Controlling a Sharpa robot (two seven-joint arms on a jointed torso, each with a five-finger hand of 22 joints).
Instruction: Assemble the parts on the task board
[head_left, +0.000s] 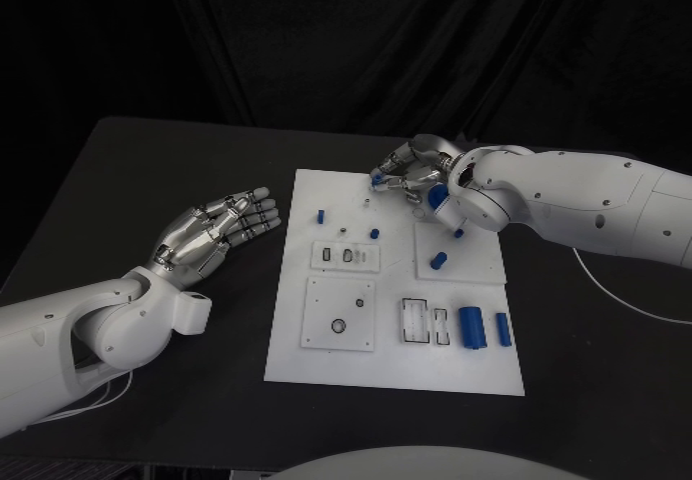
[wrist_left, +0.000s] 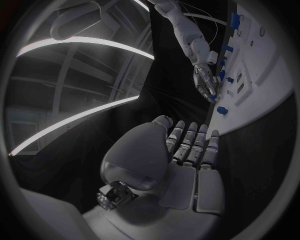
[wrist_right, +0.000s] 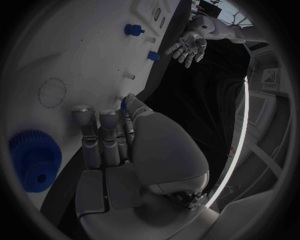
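Black surface (head_left: 144, 180) carries the white task board (head_left: 476, 375), where blue parts (head_left: 473, 325) lie in trays or stand on pegs, ready for fitting. At the board's far edge the right robot hand (head_left: 411, 170) curls over, pinching a small blue part (wrist_right: 124, 102) at its fingertips, seemingly to seat it. Off the board's left side, the left robot hand (head_left: 216, 228) rests spread and empty, palm sideways.

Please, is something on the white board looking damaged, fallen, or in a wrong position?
Nothing stands out. The task board lies flat and square on the table, and the blue parts sit in tidy places. The right robot hand holds a small blue part at the board's far edge; the left robot hand is open beside the board.
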